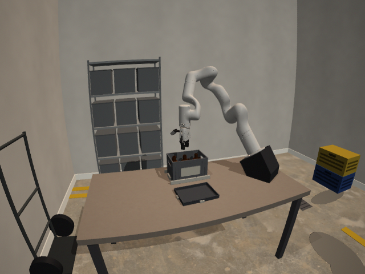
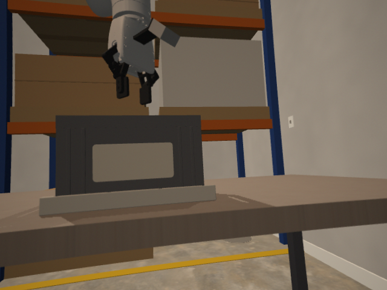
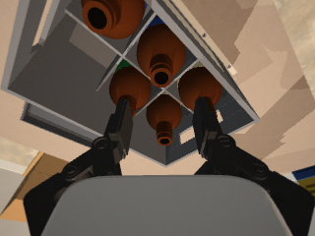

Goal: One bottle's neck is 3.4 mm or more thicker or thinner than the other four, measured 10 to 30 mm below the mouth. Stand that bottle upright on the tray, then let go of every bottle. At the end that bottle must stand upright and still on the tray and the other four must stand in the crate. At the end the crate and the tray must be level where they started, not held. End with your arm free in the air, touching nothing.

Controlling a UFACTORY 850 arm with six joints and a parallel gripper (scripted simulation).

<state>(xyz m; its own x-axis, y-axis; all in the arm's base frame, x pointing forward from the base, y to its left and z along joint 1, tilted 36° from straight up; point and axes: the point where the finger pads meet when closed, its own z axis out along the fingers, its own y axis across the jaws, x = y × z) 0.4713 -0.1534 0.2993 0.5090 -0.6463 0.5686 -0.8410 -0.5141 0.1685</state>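
Observation:
The dark grey crate (image 1: 191, 163) (image 2: 131, 131) (image 3: 44, 79) stands level on the table. Several brown bottles stand in its cells: one at the top (image 3: 120, 25), one below it (image 3: 159, 46), one left (image 3: 129, 88), one right (image 3: 199, 88) and one nearest the gripper (image 3: 163, 112). Three necks show over the rim in the top view. My gripper (image 1: 185, 146) (image 2: 133, 97) (image 3: 161, 110) is open and empty above the crate. In the wrist view its fingers hide the left and right bottles' necks; the nearest bottle's neck shows between them. The dark tray (image 1: 195, 193) lies flat, with no bottle on it.
A pale strip (image 1: 190, 180) (image 2: 127, 199) runs along the crate's base, between crate and tray. The crate's walls and dividers (image 3: 108, 74) surround the bottles. The arm's dark base (image 1: 259, 165) stands on the table's right side in the top view.

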